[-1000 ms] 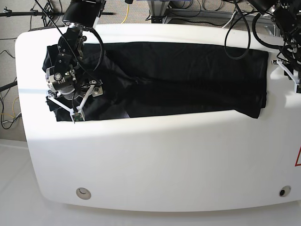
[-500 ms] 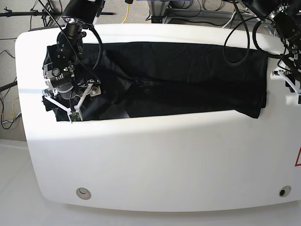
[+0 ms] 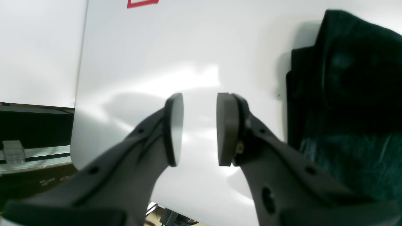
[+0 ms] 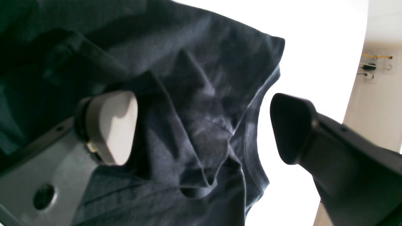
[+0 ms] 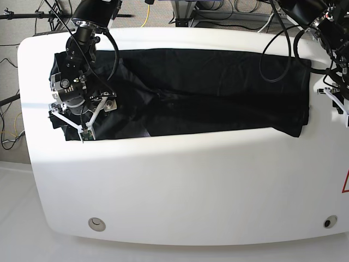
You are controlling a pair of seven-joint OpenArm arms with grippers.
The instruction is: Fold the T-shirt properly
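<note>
Since the earlier frame, the left gripper has been shifted toward the table's near edge; it is partly parted and empty. The right gripper is spread wide above the T-shirt, apparently gripping nothing. The T-shirt is laid lengthwise along the far edge.

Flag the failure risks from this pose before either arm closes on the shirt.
1. The right gripper hangs open over bunched, layered folds of the T-shirt; closing here may pinch several layers or only a wrinkle.
2. The left gripper sits open over the bare table, beside the shirt's edge, so closing there would likely grab nothing.
</note>
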